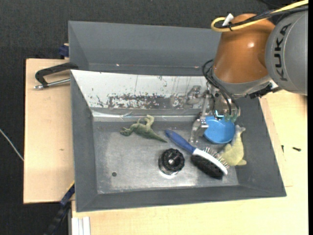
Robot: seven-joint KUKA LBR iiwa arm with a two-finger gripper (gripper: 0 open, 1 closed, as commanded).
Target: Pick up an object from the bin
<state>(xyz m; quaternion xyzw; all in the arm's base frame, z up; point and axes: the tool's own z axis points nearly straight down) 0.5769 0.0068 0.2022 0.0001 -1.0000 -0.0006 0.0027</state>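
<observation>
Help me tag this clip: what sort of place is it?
Probably a robot grasping test station: a KUKA arm reaches over a grey metal bin of unrelated small things, such as a green toy dinosaur and a blue-handled brush.

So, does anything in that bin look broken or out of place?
Nothing looks broken or spilled. The green toy dinosaur lies flat rather than standing, and the brush, blue disc and yellow thing crowd the right side.
</observation>
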